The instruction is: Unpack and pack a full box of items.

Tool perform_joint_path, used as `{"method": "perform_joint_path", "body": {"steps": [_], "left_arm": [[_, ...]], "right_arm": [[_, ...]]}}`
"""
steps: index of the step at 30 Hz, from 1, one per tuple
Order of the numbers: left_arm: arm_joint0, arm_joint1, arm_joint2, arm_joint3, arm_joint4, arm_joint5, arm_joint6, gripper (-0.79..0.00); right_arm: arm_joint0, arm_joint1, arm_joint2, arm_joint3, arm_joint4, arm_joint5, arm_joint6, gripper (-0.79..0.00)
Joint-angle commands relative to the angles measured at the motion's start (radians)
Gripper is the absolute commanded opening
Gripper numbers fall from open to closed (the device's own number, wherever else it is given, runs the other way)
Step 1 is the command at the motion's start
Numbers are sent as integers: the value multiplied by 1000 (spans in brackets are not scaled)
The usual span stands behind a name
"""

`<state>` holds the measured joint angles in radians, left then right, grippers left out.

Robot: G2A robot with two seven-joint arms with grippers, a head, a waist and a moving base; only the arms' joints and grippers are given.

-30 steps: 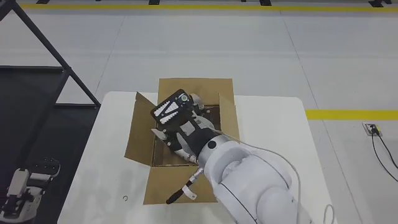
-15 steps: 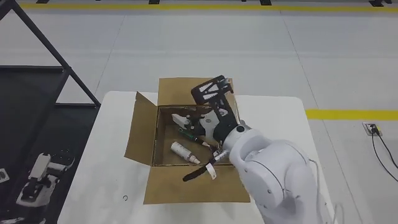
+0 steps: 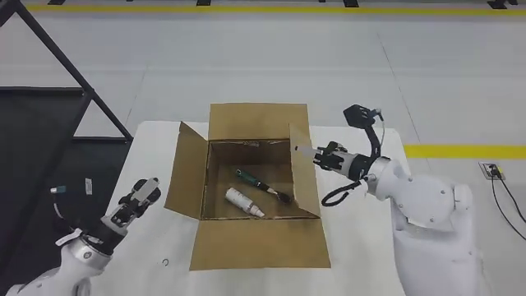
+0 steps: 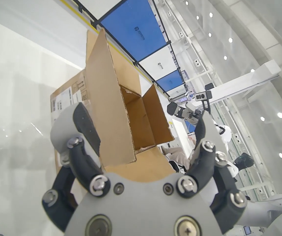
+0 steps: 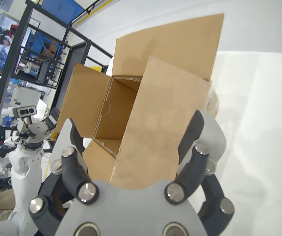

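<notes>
One box (image 3: pixel 258 121) — one bottle (image 3: pixel 245 201), one brush (image 3: pixel 261 186).

The right gripper (image 3: pixel 307 154) has swung out of the brown cardboard box (image 3: pixel 256 120), whose right flap now stands just in front of it, while the left gripper (image 3: pixel 147 189) has come up facing the left flap.

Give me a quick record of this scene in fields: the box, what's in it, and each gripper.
box: cardboard box, flaps open, on the white table
contents: bottle and dark slim tool, both lying on the box floor
left gripper: open, empty, over the table, apart from the box
right gripper: open, empty, close by a side flap; contact unclear
</notes>
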<state>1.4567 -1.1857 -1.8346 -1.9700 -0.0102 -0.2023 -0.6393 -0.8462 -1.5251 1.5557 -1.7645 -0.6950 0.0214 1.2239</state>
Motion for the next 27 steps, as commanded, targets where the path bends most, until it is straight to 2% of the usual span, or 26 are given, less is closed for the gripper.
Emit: {"method": "perform_joint_path", "body": {"steps": [1,6,15,21,27], "left_arm": [[-9,1,29,-3,16,7,-2,0],[-21,2,93,-14,56,21,-3,0],[-56,4,200,-28,95,48,-11,0],[-116,0,304,20,104,107,-25,0],[-173,-3,392,81,165,150,-13,0]], "right_arm": [[3,5,-3,33,37,-33,28,0],[31,13,-46,126,108,-92,64,0],[90,21,-127,241,199,-154,33,0],[122,27,-170,312,173,-137,-11,0],[116,39,-176,325,174,-129,-23,0]]}}
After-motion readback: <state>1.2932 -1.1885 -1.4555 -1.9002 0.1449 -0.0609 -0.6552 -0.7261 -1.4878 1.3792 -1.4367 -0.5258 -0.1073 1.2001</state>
